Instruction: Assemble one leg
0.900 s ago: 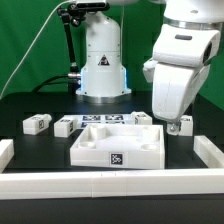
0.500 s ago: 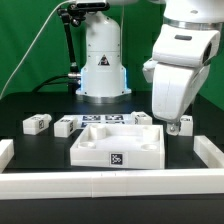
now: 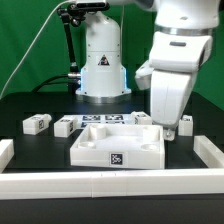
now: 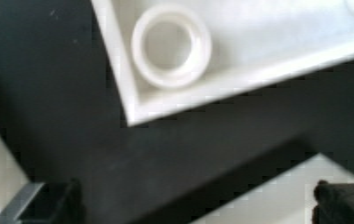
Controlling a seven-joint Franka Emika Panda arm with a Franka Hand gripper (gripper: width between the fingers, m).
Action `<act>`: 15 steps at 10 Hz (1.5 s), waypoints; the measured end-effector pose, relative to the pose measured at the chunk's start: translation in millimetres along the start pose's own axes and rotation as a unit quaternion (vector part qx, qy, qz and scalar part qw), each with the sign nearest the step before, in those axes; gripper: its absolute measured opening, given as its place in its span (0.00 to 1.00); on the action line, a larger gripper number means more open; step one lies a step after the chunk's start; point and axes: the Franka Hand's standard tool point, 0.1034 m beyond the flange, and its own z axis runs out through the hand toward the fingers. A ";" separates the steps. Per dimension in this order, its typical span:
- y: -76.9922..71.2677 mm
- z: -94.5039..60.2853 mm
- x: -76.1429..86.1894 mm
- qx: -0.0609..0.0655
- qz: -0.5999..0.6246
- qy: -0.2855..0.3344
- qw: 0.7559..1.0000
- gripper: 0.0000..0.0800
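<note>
Beside the tray's (image 3: 95, 150) far corner, on the exterior view's right, the leg (image 3: 187, 122) lies untouched. The gripper (image 3: 171, 127) hangs just beside it, fingers (image 4: 343, 196) spread wide, holding nothing. Descending from here, a finger may strike the tray's rim instead.

Bare counter (image 3: 40, 150) is left open between the tray (image 3: 118, 150) and the rail (image 3: 5, 150) at the exterior view's left. At the exterior view's right, passage is narrowed by the claw (image 3: 172, 129), a leg (image 3: 185, 122) and a second rail (image 3: 208, 150).
</note>
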 end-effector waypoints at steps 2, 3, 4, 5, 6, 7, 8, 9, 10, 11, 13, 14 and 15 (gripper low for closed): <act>0.7 5.5 -16.0 -0.047 -0.055 0.028 0.997 0.81; -4.5 4.0 -26.3 -0.074 -0.062 0.039 0.995 0.81; -11.9 4.5 -33.8 -0.076 -0.060 0.038 0.995 0.81; -10.8 5.0 -32.7 -0.075 -0.059 0.038 0.995 0.81; -10.0 5.8 -32.4 -0.075 -0.059 0.038 0.995 0.81; -10.2 6.2 -32.8 -0.075 -0.058 0.038 0.995 0.81; -10.3 6.6 -32.9 -0.074 -0.058 0.038 0.995 0.81; -10.4 6.7 -33.0 -0.074 -0.058 0.038 0.995 0.81; -11.6 7.8 -33.4 -0.074 -0.058 0.038 0.995 0.81; -17.4 8.7 -35.7 -0.093 -0.066 0.046 0.992 0.81; -53.2 13.7 -52.7 -0.105 -0.072 0.048 0.991 0.81; -60.0 13.9 -55.9 -0.103 -0.073 0.046 0.991 0.81; -66.8 17.0 -61.4 -0.097 -0.071 0.043 0.992 0.81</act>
